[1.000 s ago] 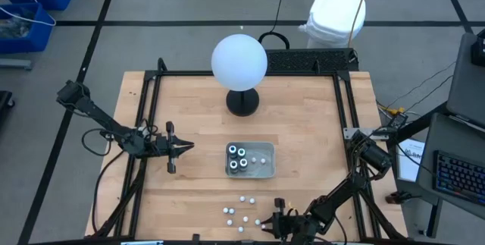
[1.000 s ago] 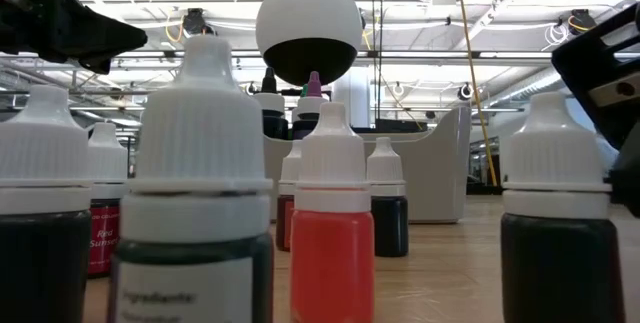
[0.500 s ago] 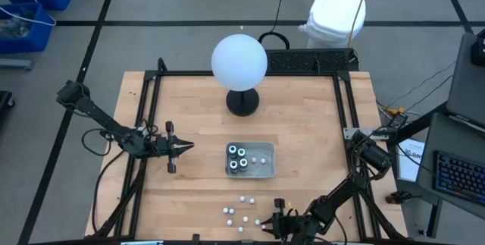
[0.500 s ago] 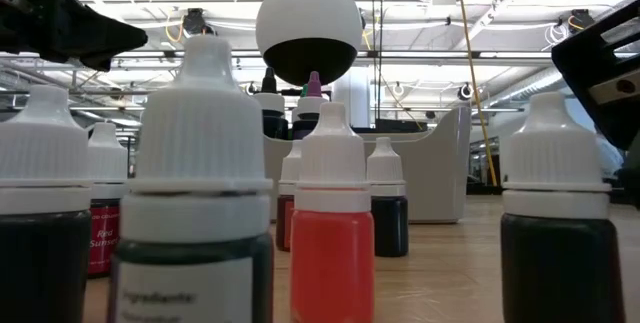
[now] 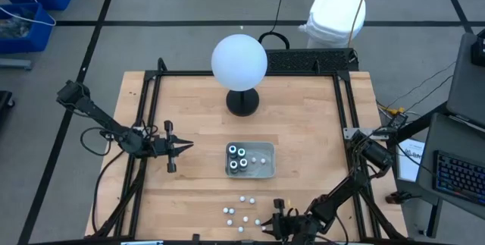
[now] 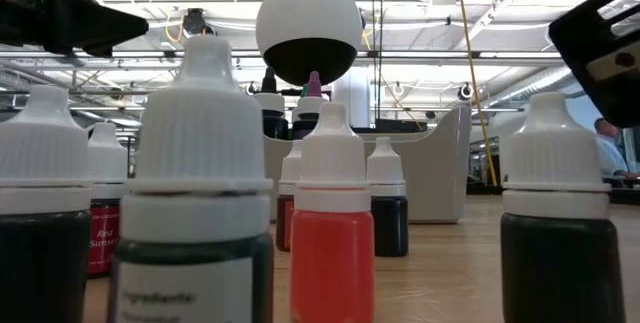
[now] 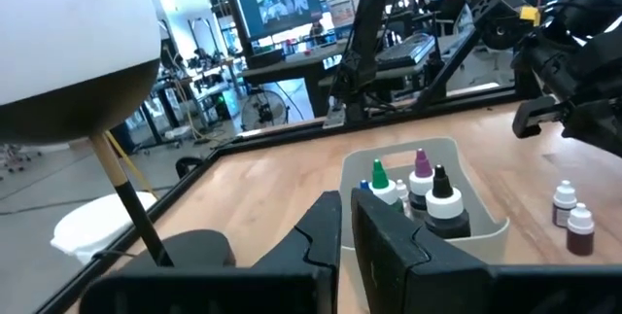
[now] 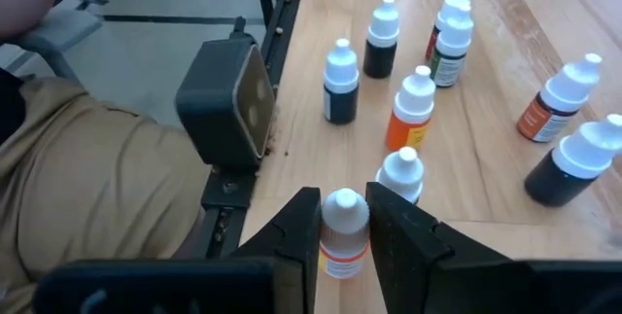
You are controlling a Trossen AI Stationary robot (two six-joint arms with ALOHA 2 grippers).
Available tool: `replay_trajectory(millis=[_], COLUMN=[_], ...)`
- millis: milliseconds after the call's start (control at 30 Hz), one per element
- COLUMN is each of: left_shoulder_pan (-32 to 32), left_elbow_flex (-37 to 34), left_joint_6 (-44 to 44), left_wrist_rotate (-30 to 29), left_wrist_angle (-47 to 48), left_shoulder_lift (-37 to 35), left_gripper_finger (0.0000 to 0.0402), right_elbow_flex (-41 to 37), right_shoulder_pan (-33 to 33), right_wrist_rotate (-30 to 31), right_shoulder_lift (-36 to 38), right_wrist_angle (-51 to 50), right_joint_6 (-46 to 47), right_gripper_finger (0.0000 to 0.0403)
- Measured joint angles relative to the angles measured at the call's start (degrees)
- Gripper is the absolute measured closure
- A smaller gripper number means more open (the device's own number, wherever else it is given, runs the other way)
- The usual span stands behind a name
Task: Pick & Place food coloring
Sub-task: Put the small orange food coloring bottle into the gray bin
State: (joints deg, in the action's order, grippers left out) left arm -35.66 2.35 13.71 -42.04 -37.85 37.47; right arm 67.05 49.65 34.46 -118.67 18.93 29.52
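Food coloring bottle [image 8: 343, 231], small, light and probably slick plastic, sat pinched at its white cap between the right gripper [image 8: 342, 225] fingers; loose bottles [image 8: 413, 108] stood just ahead. Left gripper [image 7: 345, 241], closed and empty, faced the tray [image 7: 491, 231].

Overhead, table-level, 2 wrist cameras

A bottle label [image 6: 190, 298] in the low view reads "Ingredients:"; a red bottle [image 6: 100, 243] at left reads "Red", second word illegible.
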Motion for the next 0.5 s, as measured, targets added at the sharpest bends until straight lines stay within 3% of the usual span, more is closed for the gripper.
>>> replay_trajectory(millis=[500], left_shoulder_pan=[0.0], left_elbow_flex=[0.0], left_joint_6=[-0.3], left_wrist_rotate=[0.1], left_wrist_angle=[-0.1], left_shoulder_lift=[0.0], left_gripper_finger=[0.0364], right_elbow_flex=[0.0], right_shoulder_pan=[-0.2], right_wrist_rotate=[0.2], right_shoulder_lift=[0.0], right_wrist_angle=[0.0], right_joint_6=[1.4], right_gripper_finger=[0.0336])
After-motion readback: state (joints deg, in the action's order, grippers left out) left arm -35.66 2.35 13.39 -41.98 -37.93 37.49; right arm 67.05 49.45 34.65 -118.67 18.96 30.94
